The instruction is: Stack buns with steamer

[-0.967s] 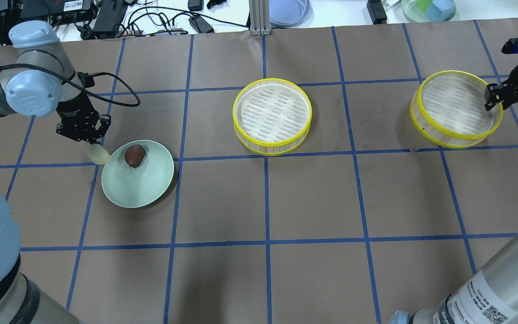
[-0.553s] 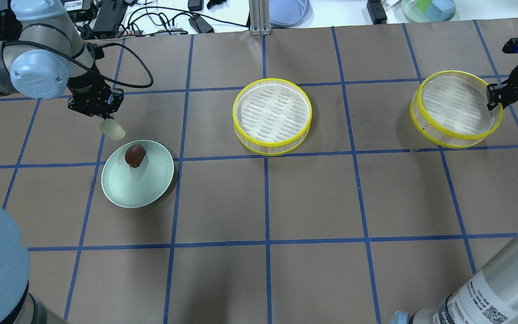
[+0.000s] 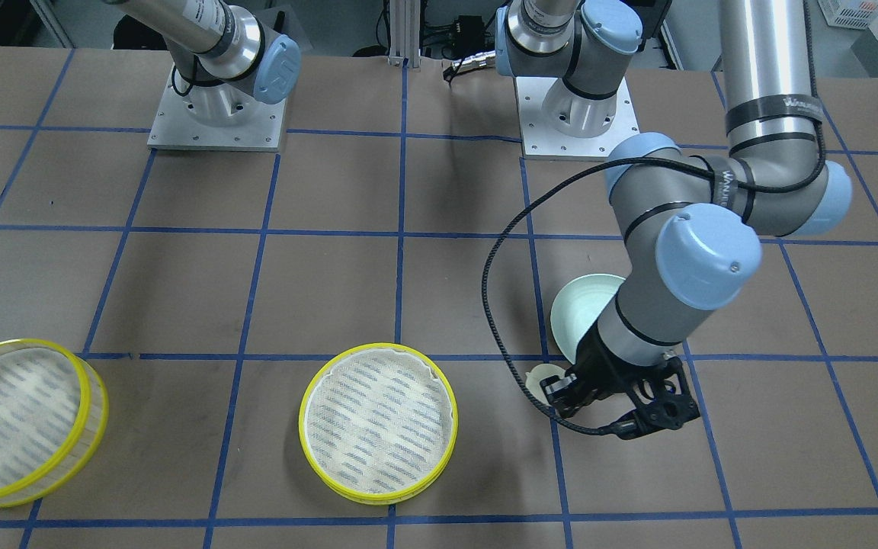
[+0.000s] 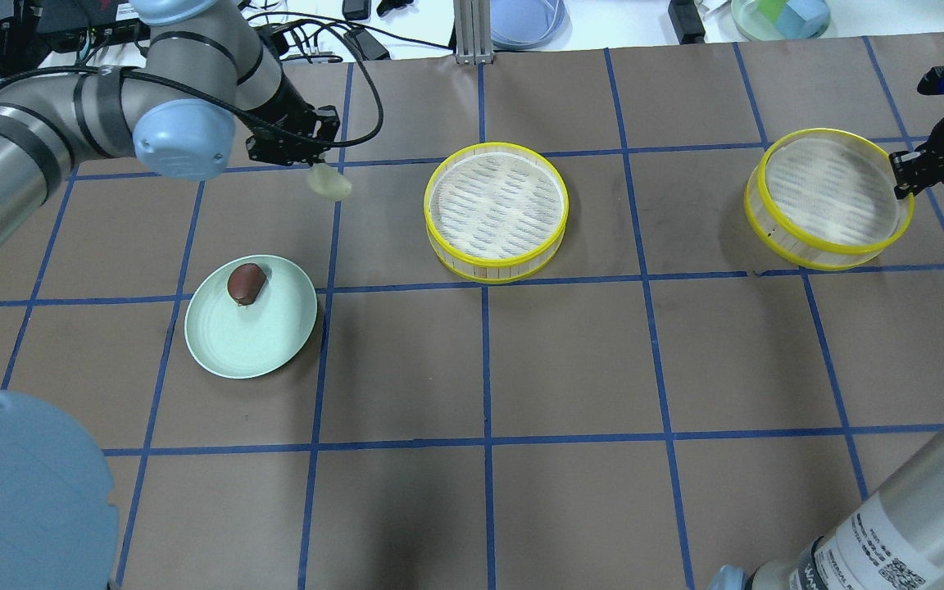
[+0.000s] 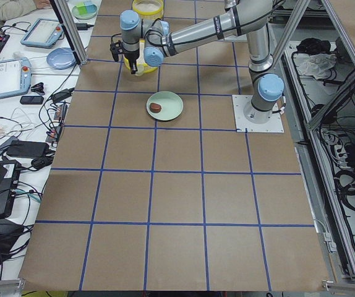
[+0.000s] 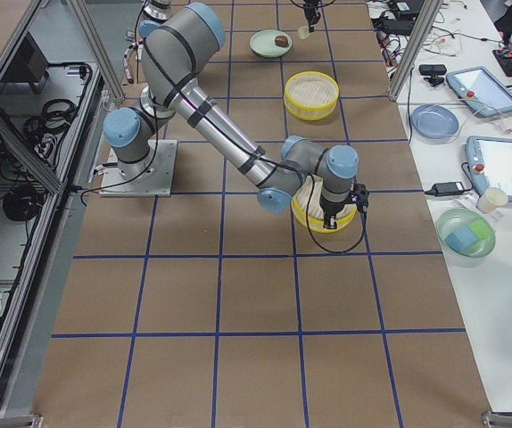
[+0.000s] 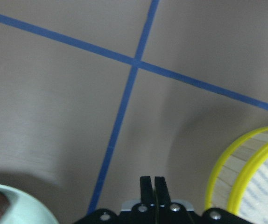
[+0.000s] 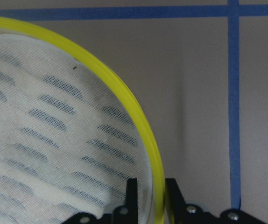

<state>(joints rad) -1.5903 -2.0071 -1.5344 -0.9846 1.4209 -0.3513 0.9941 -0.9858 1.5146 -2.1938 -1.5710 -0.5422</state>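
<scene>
My left gripper [image 4: 301,156] is shut on the pale cream bun [image 4: 329,182] and holds it above the table, left of the middle steamer tray [image 4: 496,201]. The bun also shows in the front view [image 3: 542,379]; it is hidden in the left wrist view, where the jaws stand together. The dark reddish-brown bun [image 4: 246,283] lies on the mint-green plate [image 4: 251,348]. My right gripper [image 4: 903,175] is closing on the right rim of the second steamer tray [image 4: 828,192]. In the right wrist view its fingers [image 8: 131,191] straddle the yellow rim [image 8: 124,93].
Cables, power bricks, a blue dish [image 4: 525,20] and a clear bowl with blocks [image 4: 779,16] lie beyond the table's far edge. An aluminium post [image 4: 472,33] stands at the back middle. Blue tape lines grid the brown table.
My left gripper has carried the pale bun from beside the plate back and right, toward the middle tray. The right gripper and its tray have shifted only slightly.
</scene>
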